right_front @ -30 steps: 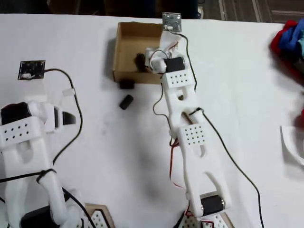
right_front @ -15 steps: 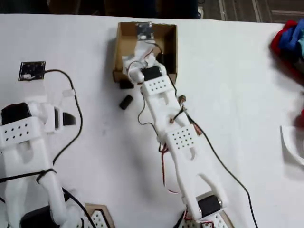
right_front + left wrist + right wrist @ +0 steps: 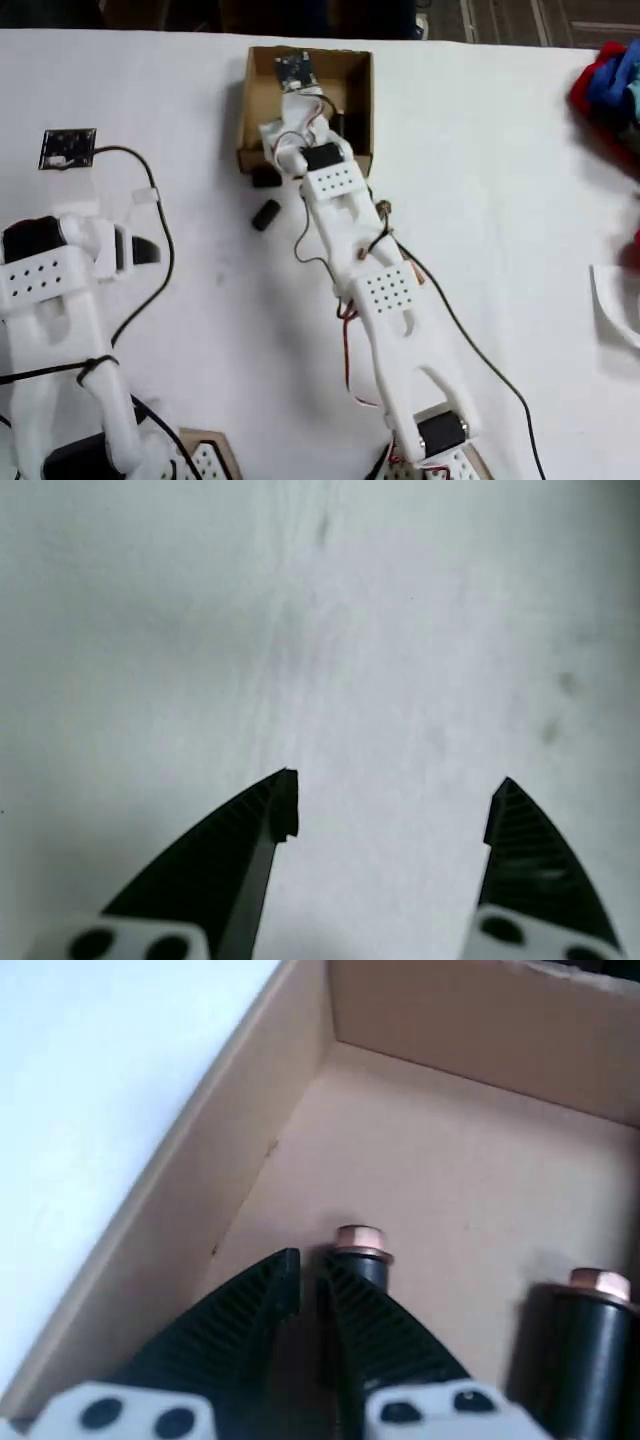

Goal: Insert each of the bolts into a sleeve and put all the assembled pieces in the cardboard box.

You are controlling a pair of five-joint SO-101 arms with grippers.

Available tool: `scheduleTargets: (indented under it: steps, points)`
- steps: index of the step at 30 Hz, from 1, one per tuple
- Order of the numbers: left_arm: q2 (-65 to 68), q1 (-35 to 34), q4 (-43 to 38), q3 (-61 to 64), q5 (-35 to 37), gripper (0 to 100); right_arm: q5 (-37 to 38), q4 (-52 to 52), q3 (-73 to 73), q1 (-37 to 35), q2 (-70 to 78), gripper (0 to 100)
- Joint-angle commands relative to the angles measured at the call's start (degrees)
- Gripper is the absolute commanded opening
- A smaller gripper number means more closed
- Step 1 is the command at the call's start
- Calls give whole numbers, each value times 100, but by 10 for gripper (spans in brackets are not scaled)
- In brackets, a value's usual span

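1. Partly done, judging by the contents of the cardboard box [image 3: 200, 1250]: two assembled pieces lying on their sides on its floor, each a black sleeve topped by a copper bolt head.
   - First piece [image 3: 362, 1252] just past the tips of the right gripper [image 3: 308, 1260], close to one side wall.
   - Second piece [image 3: 590, 1335] near it, farther from that wall.
2. Probably left to do, going by the high view: two small dark parts lying out on the table [image 3: 500, 200].
   - Upper dark part [image 3: 265, 177] touching or just beside the box's outer wall.
   - Lower dark part [image 3: 266, 214] near it on the white surface (too small to tell whether either already carries a bolt).
   - No loose bolt made out anywhere.
3. Right gripper: down inside the box, fingers drawn almost together with a thin slit between them and nothing seen in that slit. First piece directly behind one tip; touching or apart, impossible to judge.
4. Left gripper [image 3: 395, 785]: released, fingers spread wide above bare table, grasping nothing, well apart from the box and from both dark parts.
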Motion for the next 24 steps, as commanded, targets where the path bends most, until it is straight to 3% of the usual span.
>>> scheduleTargets:
  steps: [1, 10, 24]
  points:
    - [-53, -18, -105, -40, -18, 312, 53, -57, -18, 374, -75, 20]
    - [-44, -9, -105, -48, -18, 312, 53, 40, -211, 743, -127, 20]
    - [-53, -9, -105, -48, -18, 312, 53, 936, -1415, 708, -92, 20]
